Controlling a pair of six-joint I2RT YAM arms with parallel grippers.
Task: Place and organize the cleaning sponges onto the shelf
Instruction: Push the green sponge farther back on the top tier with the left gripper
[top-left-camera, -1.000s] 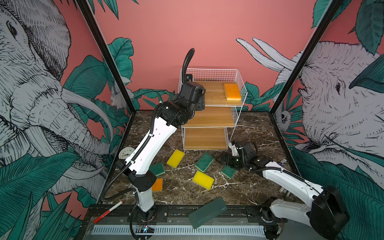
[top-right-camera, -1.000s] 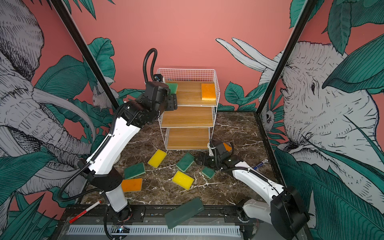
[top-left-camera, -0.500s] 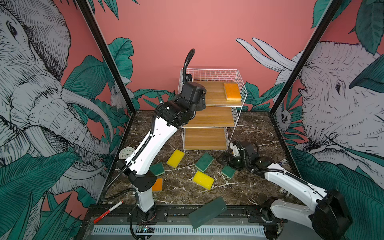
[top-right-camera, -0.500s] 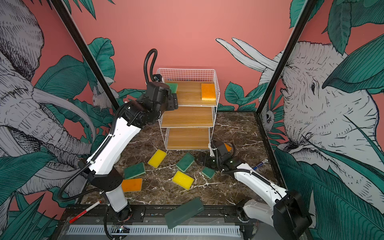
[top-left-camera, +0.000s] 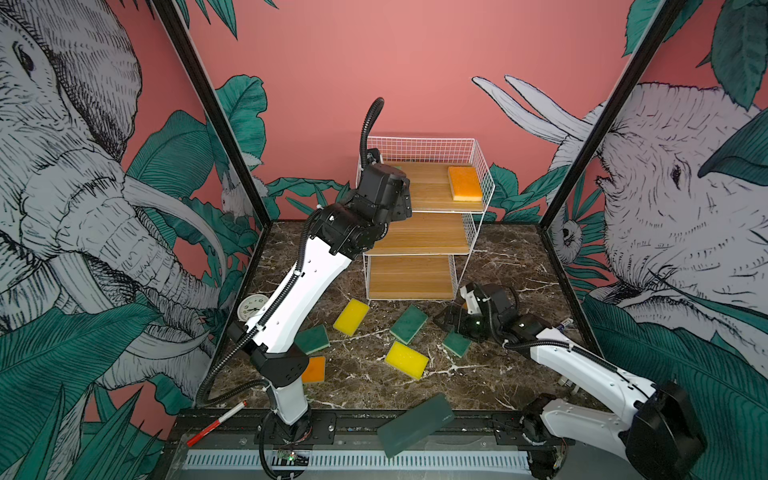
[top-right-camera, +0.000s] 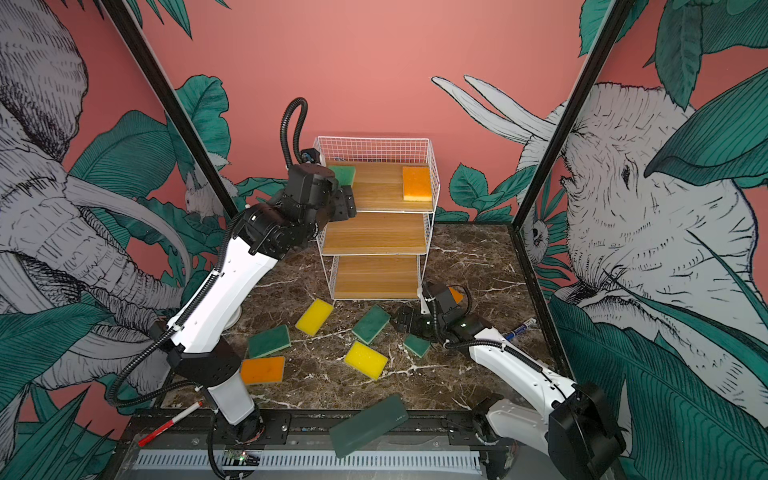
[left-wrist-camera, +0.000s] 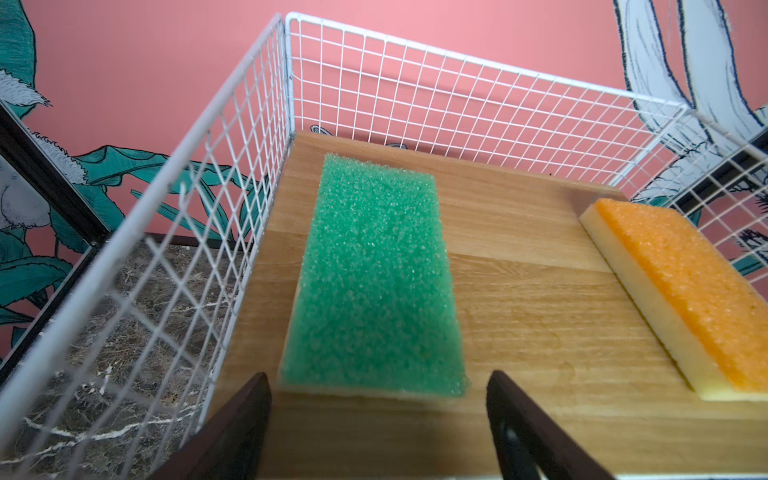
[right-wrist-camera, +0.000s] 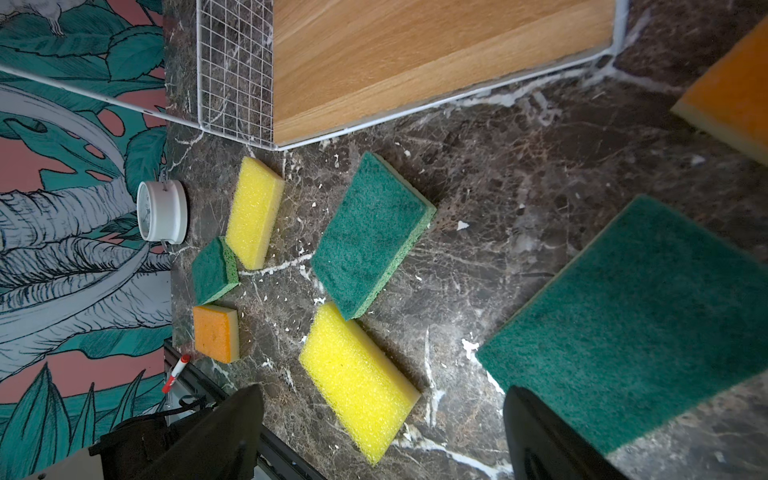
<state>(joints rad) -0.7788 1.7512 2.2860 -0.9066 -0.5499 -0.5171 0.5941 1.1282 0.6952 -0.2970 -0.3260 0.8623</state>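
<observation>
Dark marble tabletop (top-left-camera: 498, 374), pink elephant-mural walls (top-left-camera: 415, 83); left claw (left-wrist-camera: 378, 376) and right claw (right-wrist-camera: 382, 390) both spread wide.

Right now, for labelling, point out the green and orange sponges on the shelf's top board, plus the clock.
green sponge (left-wrist-camera: 374, 274): left wrist view, middle of its top face.
orange sponge (left-wrist-camera: 706, 282): left wrist view, middle of its orange face.
clock (right-wrist-camera: 163, 214): right wrist view, its white case.

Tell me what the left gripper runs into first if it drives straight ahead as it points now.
Probably the green sponge on the top board of the shelf: it lies right ahead of the open left gripper. Depth is unclear; it may pass just above.
</observation>
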